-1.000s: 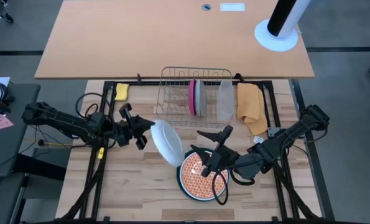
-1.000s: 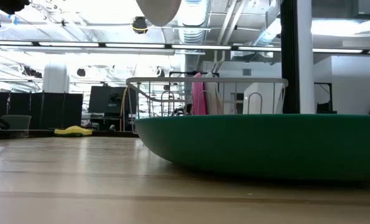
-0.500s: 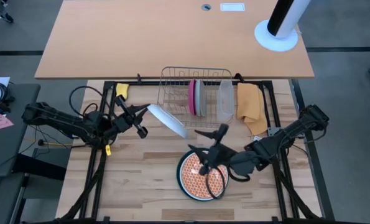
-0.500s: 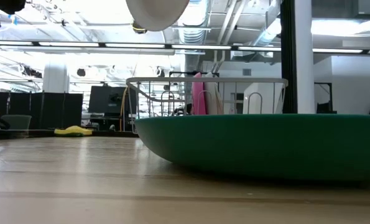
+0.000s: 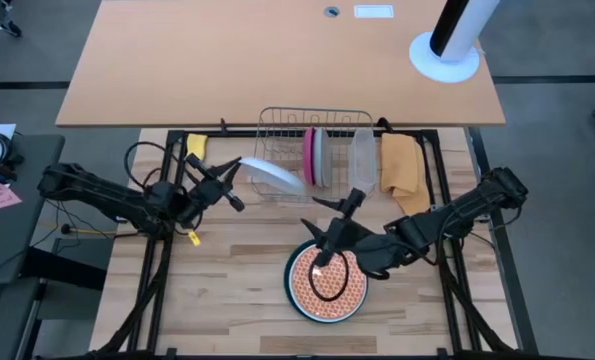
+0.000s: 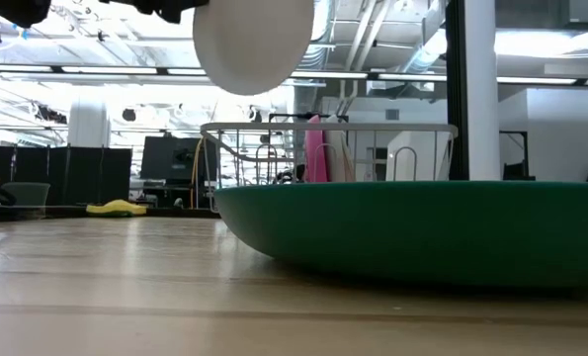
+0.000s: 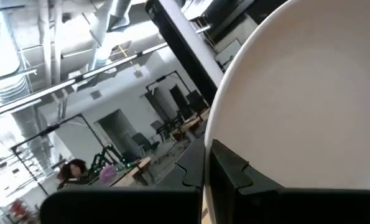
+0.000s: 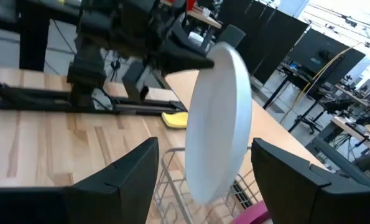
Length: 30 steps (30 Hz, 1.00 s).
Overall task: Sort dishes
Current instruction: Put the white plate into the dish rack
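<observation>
My left gripper (image 5: 232, 183) is shut on a white plate (image 5: 272, 177) that hangs in the air over the left part of the wire rack (image 5: 277, 130). A magenta pink plate (image 5: 308, 157) and a pale grey plate (image 5: 320, 157) stand on edge in the rack. On the table, the orange-patterned plate (image 5: 329, 290) lies on a dark green plate (image 6: 422, 232). My right gripper (image 5: 322, 215) is open above the far rim of that stack, with nothing between its fingers (image 8: 119, 180). My left gripper pinches the white plate's rim (image 8: 211, 59) on the side toward the table's left, one finger (image 7: 228, 168) on each face. The fingers come roughly level from the table's left. The plate is lifted clear and stands steeply tilted, nearly on edge.
A clear plastic tub (image 5: 362, 160) stands in the rack's right end, with an orange cloth (image 5: 401, 170) beside it. A yellow sponge (image 5: 195, 147) lies left of the rack. Bare wooden table (image 5: 227, 290) lies at the near left.
My left gripper has carried the white plate from beside the stack toward the far edge, over the rack's left part. The plate has turned as it went. My right gripper has shifted slightly toward the far edge and stays open.
</observation>
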### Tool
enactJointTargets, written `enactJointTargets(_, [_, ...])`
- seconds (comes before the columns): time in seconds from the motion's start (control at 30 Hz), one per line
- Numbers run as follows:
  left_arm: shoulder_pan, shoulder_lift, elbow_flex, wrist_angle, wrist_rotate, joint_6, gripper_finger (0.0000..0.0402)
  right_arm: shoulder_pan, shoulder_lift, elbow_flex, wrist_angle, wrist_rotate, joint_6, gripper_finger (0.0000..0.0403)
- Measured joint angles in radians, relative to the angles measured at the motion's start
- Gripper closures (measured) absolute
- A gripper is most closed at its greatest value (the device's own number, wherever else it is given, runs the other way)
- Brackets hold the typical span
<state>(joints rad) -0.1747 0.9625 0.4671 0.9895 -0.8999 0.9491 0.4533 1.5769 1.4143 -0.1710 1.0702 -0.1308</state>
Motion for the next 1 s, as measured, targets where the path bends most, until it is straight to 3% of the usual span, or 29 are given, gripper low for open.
enactJointTargets(0.27, [0.004,0.061,0.007,0.093,-0.009,-0.005,0.0401,-0.097,0.0,-0.001,-0.194,0.001,0.059,0.0147])
enactJointTargets(0.6, [0.013,0.186,0.083,0.094,-0.016,-0.01,0.0401,-0.129,0.0,-0.001,-0.216,0.001,0.098,0.0147])
enactJointTargets(0.73, [0.012,0.238,0.121,0.093,-0.016,-0.086,0.0401,-0.129,0.0,-0.001,-0.235,0.006,0.097,0.0149])
enactJointTargets(0.87, [0.012,0.284,0.158,0.093,-0.015,-0.136,0.0401,-0.129,0.0,-0.001,-0.276,0.055,0.096,0.0171])
enactJointTargets(1.0, [0.012,0.317,0.183,0.093,-0.014,-0.125,0.0401,-0.129,-0.001,-0.001,-0.313,0.088,0.097,0.0223])
